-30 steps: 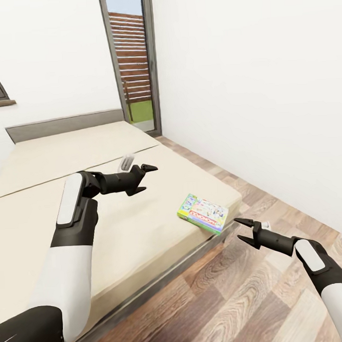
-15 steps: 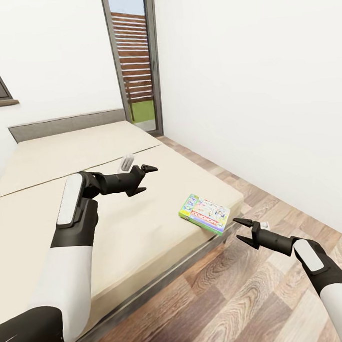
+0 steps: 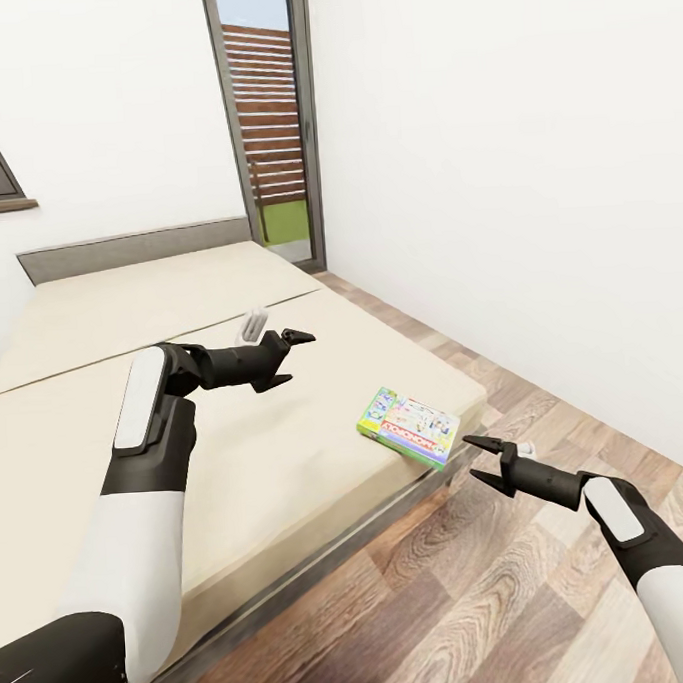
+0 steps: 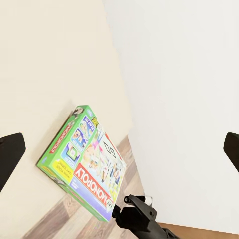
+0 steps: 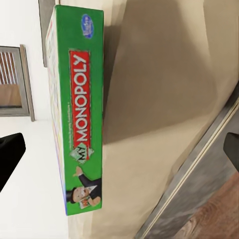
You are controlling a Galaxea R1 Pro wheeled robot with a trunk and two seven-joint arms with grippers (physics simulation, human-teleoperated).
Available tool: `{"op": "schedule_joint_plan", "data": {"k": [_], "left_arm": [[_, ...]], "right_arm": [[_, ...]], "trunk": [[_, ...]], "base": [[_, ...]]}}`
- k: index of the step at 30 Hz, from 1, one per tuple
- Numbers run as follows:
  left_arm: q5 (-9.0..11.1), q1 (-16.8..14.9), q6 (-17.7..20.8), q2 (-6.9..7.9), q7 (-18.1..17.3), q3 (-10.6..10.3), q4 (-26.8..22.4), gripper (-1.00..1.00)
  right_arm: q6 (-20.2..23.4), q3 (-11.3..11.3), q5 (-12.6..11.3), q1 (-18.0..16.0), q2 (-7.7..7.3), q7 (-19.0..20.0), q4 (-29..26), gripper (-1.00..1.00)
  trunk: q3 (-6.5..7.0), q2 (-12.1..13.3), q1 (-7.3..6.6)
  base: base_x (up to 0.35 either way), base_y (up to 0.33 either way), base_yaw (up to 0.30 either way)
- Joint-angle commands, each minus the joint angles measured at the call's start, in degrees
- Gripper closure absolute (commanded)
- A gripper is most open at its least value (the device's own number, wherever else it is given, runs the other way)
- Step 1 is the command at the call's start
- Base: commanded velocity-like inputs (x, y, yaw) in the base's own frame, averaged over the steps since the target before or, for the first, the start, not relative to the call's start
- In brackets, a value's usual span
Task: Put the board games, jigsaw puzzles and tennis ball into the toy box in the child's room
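— Right gripper: how do you stand?

— Your jaws are spread wide and empty, hanging just off the bed's corner. The Monopoly box lies flat at that corner, up and to the left of your fingertips, its long green side facing you.

— And the left gripper?

— Also open and empty, over the middle of the mattress, well apart from the box. Your right arm is nearer.

— What's changed?

— Over the last second your right gripper has crept closer to the box; the left hasn't budged.
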Motion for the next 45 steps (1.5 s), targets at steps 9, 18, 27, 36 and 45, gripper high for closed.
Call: {"op": "schedule_joint_plan", "data": {"k": [9, 18, 27, 36, 45], "left_arm": [[0.5, 0.0, 0.2, -0.06, 0.6, 0.2, 0.0, -1.00], [0.5, 0.0, 0.2, -0.06, 0.6, 0.2, 0.0, -1.00], [0.4, 0.0, 0.2, -0.11, 0.6, 0.2, 0.1, -1.00], [0.4, 0.0, 0.2, -0.14, 0.6, 0.2, 0.3, -1.00], [0.4, 0.0, 0.2, -0.15, 0.6, 0.2, 0.3, -1.00]], "right_arm": [[0.3, 0.0, 0.3, 0.0, 0.17, 0.3, -0.1, -1.00], [0.4, 0.2, 0.3, 0.0, 0.29, 0.3, -0.3, -1.00], [0.4, 0.3, 0.7, 0.0, 0.40, 0.3, -0.4, -1.00], [0.3, 0.2, 2.1, 0.0, 0.46, 0.3, -0.4, -1.00], [0.4, 0.2, 2.6, 0.1, 0.45, 0.3, -0.4, -1.00]], "trunk": [[-0.05, 0.0, -0.01], [-0.05, 0.0, -0.01], [-0.05, 0.0, -0.01], [-0.05, 0.0, -0.01], [-0.05, 0.0, -0.01]], "base": [[0.000, 0.000, 0.081], [0.000, 0.000, 0.097], [0.000, 0.000, 0.028], [0.000, 0.000, 0.008], [0.000, 0.000, 0.002]]}}
